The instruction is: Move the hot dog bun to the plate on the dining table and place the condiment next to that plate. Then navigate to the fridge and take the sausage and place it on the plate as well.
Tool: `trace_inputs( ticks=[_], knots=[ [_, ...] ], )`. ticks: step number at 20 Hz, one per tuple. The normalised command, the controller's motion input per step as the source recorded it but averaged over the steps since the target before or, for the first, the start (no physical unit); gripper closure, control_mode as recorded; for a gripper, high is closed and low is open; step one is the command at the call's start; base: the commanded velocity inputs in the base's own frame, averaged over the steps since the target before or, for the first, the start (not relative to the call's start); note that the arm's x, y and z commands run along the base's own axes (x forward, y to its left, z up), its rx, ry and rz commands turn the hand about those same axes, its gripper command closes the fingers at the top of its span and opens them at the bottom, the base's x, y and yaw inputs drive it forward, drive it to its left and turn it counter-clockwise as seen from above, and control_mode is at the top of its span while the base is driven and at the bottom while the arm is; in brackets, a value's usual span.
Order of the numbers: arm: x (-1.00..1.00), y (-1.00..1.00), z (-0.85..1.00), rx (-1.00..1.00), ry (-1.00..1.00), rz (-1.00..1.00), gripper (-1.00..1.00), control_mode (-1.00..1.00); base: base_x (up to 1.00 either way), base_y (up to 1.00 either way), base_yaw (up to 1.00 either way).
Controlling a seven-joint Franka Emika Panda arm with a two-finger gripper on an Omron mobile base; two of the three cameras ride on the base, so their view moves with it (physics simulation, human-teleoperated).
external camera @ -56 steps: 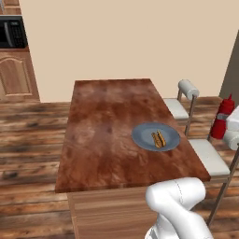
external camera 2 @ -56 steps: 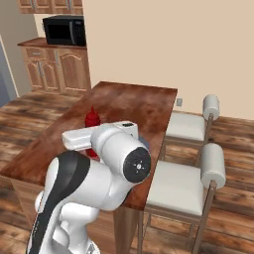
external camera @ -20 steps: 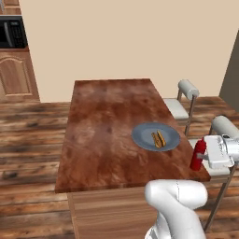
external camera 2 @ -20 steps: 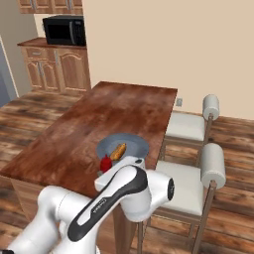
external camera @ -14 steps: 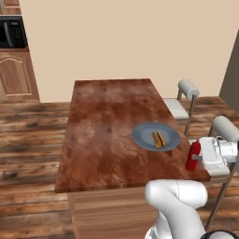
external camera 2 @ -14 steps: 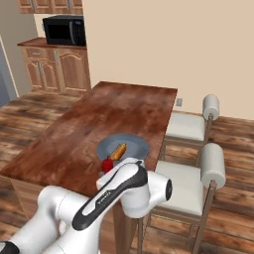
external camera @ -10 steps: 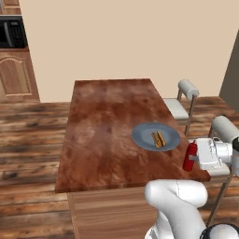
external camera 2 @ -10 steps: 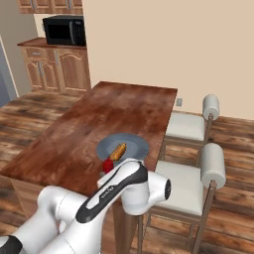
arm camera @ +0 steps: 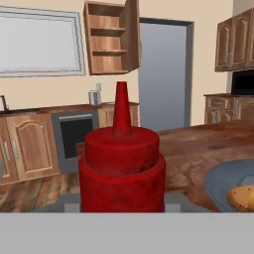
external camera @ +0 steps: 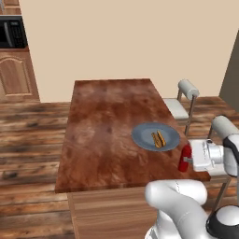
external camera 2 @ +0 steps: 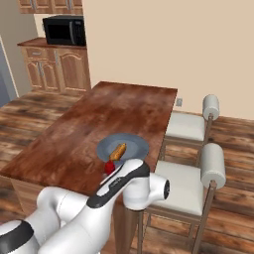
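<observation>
- Since the earlier frames, the gripper (external camera: pixel 187 159) has carried the condiment (external camera: pixel 185 158) from out beside the chairs in toward the table's (external camera: pixel 107 135) near right corner; the bottle has dropped lower and closer to the plate (external camera: pixel 142 136) over the last second.
- Camera positions unchanged: table, chairs and cabinets sit in the same places in both base views.
- Gripper: partly closed on the condiment, jaws clamped on either side of the red body. In the hand view the bottle (arm camera: pixel 122 168) stands upright directly ahead of the camera, cap pointing up.
- Condiment location: over the table's right edge, just beside the plate on its near right side, in the left base view. In the right base view the red bottle (external camera 2: pixel 109 167) shows at the plate's (external camera 2: pixel 134 145) near rim, partly hidden behind the arm. Whether its base touches the tabletop cannot be told.
- Bun (external camera: pixel 158 139): lies on the blue-grey plate, right of centre in the left base view; also visible on the plate in the right base view (external camera 2: pixel 118 151) and at the lower right of the hand view (arm camera: pixel 242 196).
- Plate: flat on the table, toward the right edge, nearer the robot's end.
- Two chairs (external camera 2: pixel 188 129) stand along the table's right side.
- Microwave (external camera 2: pixel 64 31) sits on the counter in the far left corner.
</observation>
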Motion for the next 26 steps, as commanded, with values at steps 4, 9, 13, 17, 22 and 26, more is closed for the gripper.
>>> trace_inputs(
  ticks=[4, 9, 13, 17, 22, 26],
  knots=[
    [0.33, -0.05, -0.14, 0.00, -0.01, 0.01, 1.00, -1.00, 0.00, 0.00, 0.00],
    [0.37, -0.09, -0.08, 0.00, -0.02, 0.02, 1.00, -1.00, 0.00, 0.00, 0.00],
    [0.41, -0.09, -0.18, 0.00, 0.00, 0.04, 1.00, -1.00, 0.00, 0.00, 0.00],
    [0.40, -0.04, -0.25, 0.00, 0.00, 0.05, 1.00, -1.00, 0.00, 0.00, 0.00],
    [0.34, -0.04, -0.26, 0.00, 0.00, 0.07, 1.00, -1.00, 0.00, 0.00, 0.00],
    [0.25, -0.01, -0.23, 0.00, -0.04, 0.07, 1.00, -1.00, 0.00, 0.00, 0.00]
  ],
)
